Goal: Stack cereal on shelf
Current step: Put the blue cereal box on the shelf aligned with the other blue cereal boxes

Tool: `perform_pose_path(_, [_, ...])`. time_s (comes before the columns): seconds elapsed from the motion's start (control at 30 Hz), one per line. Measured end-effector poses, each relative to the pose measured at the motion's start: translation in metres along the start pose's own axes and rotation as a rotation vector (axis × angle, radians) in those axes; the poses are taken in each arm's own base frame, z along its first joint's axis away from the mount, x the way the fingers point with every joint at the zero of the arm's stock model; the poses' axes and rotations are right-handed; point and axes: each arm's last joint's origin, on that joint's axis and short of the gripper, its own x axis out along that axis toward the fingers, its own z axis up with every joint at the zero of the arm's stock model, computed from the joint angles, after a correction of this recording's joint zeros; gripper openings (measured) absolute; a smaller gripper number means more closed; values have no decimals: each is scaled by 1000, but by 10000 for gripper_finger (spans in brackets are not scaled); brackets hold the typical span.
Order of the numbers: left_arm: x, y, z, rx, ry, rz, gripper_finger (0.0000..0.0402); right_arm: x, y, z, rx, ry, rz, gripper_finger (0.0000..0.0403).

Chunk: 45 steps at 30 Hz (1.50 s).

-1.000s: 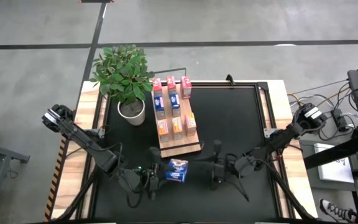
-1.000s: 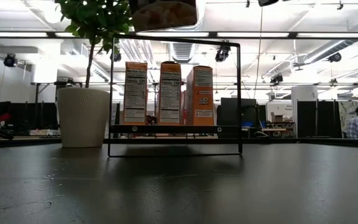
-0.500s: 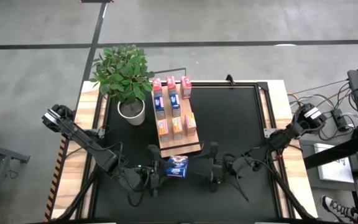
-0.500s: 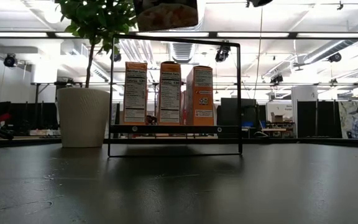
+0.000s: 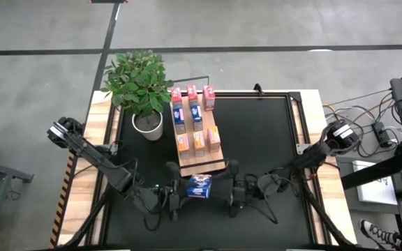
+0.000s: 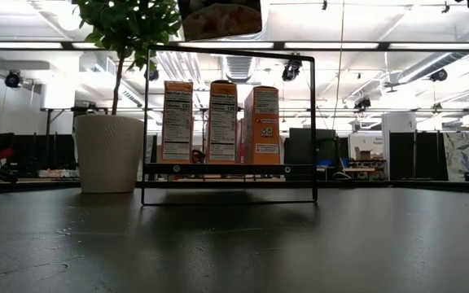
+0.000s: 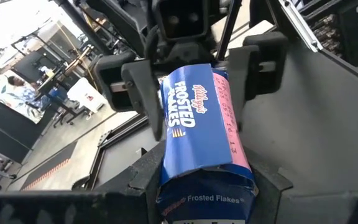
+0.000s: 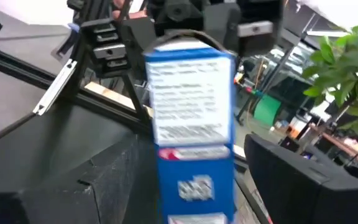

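The blue Frosted Flakes box (image 5: 199,186) sits between my two arms, just off the near end of the shelf (image 5: 201,166) and above the black counter (image 5: 264,139). My left end effector (image 7: 197,180) is clamped on its lower end; the left wrist view shows the box standing up out of those fingers. My right end effector (image 5: 230,188) is spread wide around the other end, its fingers (image 7: 138,93) flanking the box without pinching it, so the right side is released for now. The shelf lies flat beside the potted plant (image 5: 139,87), already carrying other cereal boxes (image 5: 191,118): three pink-red at the far end, blue ones in front of them, orange ones nearest me.

I read this as a handover in mid-air, the box passing from left to right. Next I'd close the right fingers squarely on the box, then let the left go only once that grip is firm, and carry it to the bare near strip of the shelf without knocking the orange row
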Motion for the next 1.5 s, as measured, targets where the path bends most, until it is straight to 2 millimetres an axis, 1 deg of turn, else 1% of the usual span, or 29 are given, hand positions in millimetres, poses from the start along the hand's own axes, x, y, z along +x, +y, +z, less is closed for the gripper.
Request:
perform_pose_path(0.23, [1, 1, 2, -14, -15, 1, 137, 16, 6, 5, -65, -6, -13, 260])
perform_pose_path(0.67, [1, 1, 1, -12, -15, -7, 141, 25, 7, 13, -62, 46, 2, 163])
perform_pose_path(0.83, [1, 0, 0, 9, -3, -8, 175, 25, 8, 12, -53, 55, 7, 145])
perform_pose_path(0.97, [-2, -1, -1, 97, 20, 9, 211, 23, 6, 12, -52, 71, 9, 147])
perform_pose_path(1.1, [-16, 6, 3, 202, 44, 87, 239, 17, -4, 22, -21, 108, -35, 148])
perform_pose_path(1.23, [-31, 20, 7, 220, 37, 89, 254, 11, -21, 37, -25, 173, -86, 146])
perform_pose_path(1.33, [-39, 31, 7, 184, 29, 94, 256, 7, -41, 55, 0, 175, -149, 146])
perform_pose_path(1.4, [-42, 34, 5, 169, 34, 94, 254, 3, -56, 67, 22, 161, -185, 148])
perform_pose_path(1.5, [-45, 35, -1, 170, 37, 87, 250, 0, -82, 76, 29, 164, -232, 150])
